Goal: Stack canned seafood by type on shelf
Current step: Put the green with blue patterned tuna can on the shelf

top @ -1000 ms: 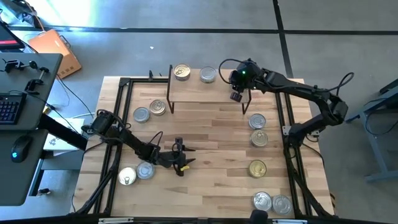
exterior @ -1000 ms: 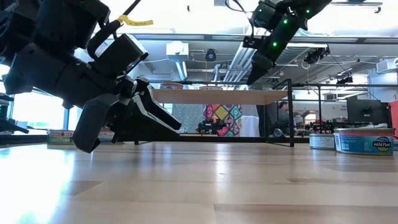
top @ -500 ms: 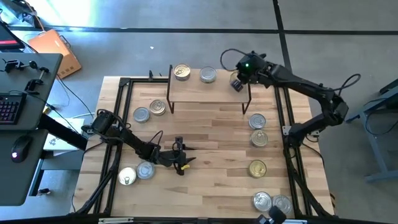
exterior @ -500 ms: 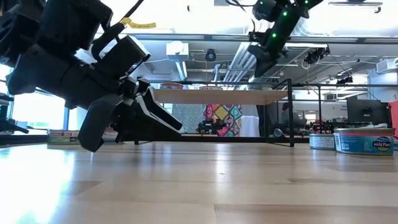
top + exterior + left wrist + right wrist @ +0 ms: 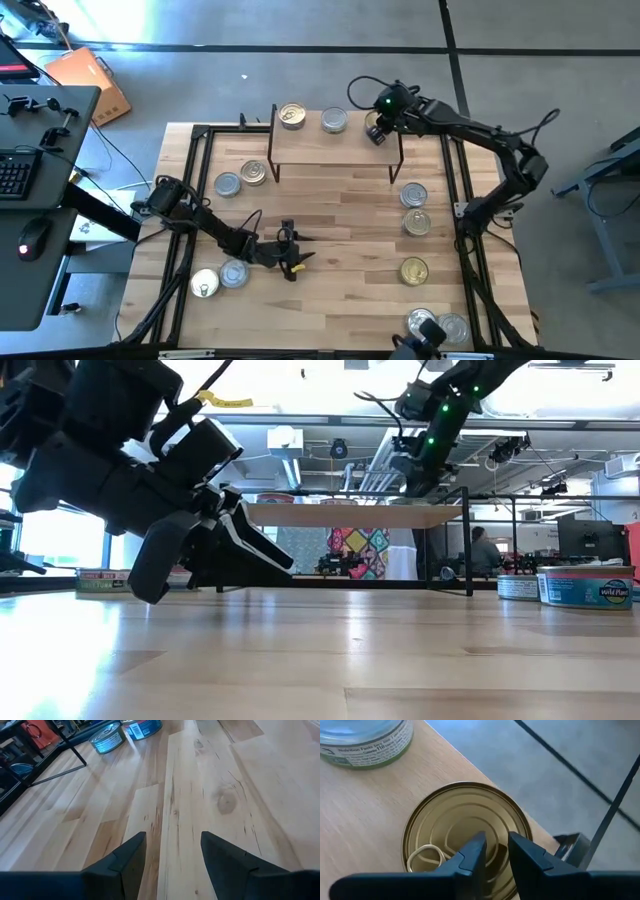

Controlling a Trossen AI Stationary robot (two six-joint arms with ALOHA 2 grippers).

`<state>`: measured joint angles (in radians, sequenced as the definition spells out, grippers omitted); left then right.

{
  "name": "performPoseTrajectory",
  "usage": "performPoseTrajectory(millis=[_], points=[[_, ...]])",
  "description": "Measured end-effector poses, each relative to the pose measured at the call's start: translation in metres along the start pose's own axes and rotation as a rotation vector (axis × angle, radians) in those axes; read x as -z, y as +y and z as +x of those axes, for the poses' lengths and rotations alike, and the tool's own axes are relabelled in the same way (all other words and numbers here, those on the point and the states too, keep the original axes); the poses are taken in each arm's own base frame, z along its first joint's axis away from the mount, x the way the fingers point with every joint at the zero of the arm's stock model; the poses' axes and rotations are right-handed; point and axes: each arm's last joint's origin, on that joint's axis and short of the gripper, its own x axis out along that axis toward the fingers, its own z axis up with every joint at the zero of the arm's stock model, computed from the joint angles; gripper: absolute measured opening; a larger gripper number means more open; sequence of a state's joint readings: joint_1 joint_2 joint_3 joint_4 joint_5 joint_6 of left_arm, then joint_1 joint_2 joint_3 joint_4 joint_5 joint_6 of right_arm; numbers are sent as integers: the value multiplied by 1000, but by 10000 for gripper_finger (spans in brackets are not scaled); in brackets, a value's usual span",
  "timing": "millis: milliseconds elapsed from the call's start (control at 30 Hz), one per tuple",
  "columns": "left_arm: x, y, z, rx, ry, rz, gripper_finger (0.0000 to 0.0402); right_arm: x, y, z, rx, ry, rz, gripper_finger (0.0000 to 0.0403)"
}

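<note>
Gold tin [image 5: 467,832], pull-tab lid, on shelf [image 5: 365,815] corner.

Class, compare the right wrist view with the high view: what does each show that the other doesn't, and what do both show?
Only the right wrist view shows the gold tin with its pull tab directly below the right gripper, whose fingers stand narrowly apart. Only the high view shows the left gripper resting open low over the table, and the scattered tins. Both show the shelf and the silver tin on it.
</note>
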<state>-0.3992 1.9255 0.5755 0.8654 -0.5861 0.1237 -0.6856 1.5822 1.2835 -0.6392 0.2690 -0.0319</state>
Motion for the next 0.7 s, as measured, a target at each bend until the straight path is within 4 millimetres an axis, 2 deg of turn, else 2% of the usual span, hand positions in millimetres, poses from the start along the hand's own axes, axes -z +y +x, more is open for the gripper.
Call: performPoseTrajectory(millis=[233,467,600,700], points=[[0,0,0,0,0,-12,184,-2,1,-1,2,-30,-146,78],[0,0,0,0,0,-19,184,-6,2,-3,5,-76,-154,78],[-1,0,0,-1,-8,-28,184,-11,2,-18,-27,-170,-117,78],[-3,0,0,-3,-23,-57,184,-15,2,-42,-71,-268,-80,78]])
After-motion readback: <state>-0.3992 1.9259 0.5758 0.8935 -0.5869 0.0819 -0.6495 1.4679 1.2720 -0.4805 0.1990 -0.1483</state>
